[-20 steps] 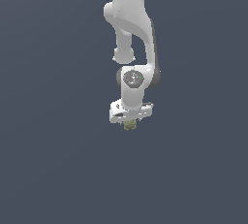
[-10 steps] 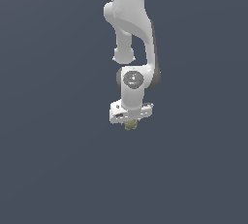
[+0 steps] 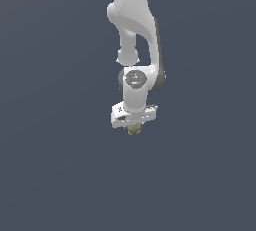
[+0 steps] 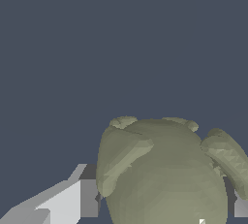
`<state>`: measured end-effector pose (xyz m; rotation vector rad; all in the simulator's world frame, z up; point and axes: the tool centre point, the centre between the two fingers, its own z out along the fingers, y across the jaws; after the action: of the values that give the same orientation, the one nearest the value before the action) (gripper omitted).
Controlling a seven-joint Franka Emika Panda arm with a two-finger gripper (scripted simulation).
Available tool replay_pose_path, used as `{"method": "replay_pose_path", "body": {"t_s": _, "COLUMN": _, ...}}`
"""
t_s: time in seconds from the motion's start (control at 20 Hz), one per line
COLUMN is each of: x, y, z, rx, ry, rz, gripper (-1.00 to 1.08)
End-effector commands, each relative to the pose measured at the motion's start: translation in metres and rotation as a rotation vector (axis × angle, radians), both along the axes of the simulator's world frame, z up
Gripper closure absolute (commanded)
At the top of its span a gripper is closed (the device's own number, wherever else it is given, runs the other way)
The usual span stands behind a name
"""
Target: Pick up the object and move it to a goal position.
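1. Fingers [image 3: 133, 127] in the exterior view pointed to six o'clock, closed around the object [image 3: 133, 129], barely visible below them.
2. Wrist view: object [image 4: 164, 174] bulged between fingers [image 4: 72, 199]; its knobby edges could slip or twist loose.

The object [image 3: 133, 129] is a small, matte olive-green blob with knobby bumps along its edge, clamped between the end effector's [image 3: 133, 128] fingers, filling the lower middle and right of the wrist view.
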<state>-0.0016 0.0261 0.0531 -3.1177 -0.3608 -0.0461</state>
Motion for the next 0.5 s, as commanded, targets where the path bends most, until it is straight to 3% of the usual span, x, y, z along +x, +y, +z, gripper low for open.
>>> {"method": "replay_pose_path", "body": {"t_s": 0.0, "x": 0.007, "y": -0.005, "z": 0.011, "rx": 0.004, "ry": -0.024, "rz": 0.011, "gripper": 1.08}}
{"method": "replay_pose_path", "body": {"t_s": 0.45, "x": 0.043, "y": -0.033, "z": 0.078, "rx": 0.032, "ry": -0.163, "rz": 0.082, "gripper": 1.08}}
